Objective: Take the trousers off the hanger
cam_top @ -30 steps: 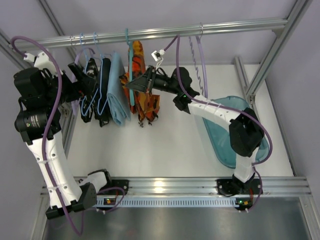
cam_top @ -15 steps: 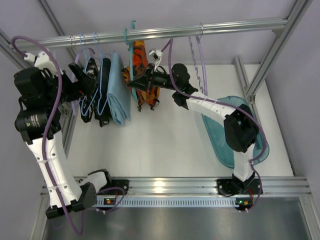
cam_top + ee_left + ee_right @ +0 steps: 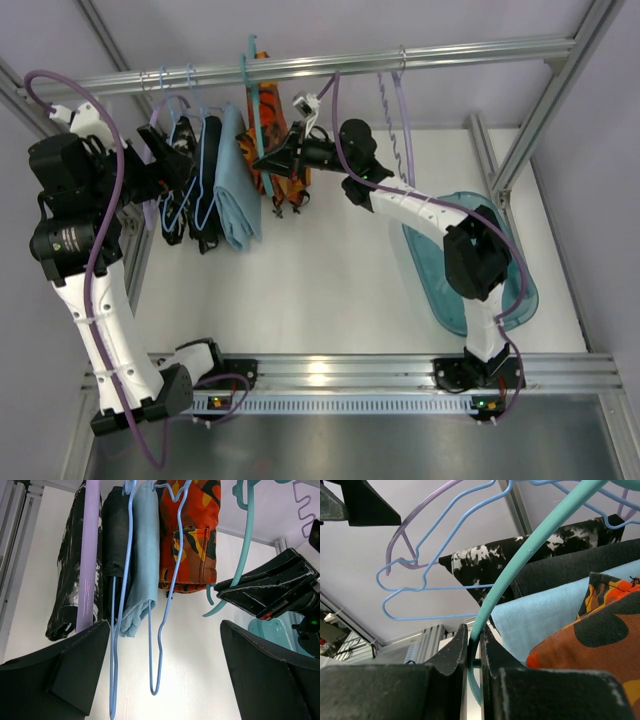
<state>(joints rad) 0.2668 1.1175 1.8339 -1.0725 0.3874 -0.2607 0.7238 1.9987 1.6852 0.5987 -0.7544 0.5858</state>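
The orange, red and brown camouflage trousers hang on the teal hanger near the rail, beside the light-blue cloth. My right gripper is shut on the hanger's thin teal arm; in the right wrist view the hanger runs down between the fingertips of that gripper, with the trousers at the lower right. The hanger's hook rises above the rail. My left gripper is open and empty by the black garments. In the left wrist view my left gripper faces the trousers and the hanger.
The metal rail carries black garments, a folded light-blue cloth, pale blue wire hangers and a lilac hanger. A teal tub sits on the table at the right.
My right gripper has moved slightly down and back toward the rail with the teal hanger in it. The trousers have followed, and the hook now stands higher over the rail. The left arm is unchanged.
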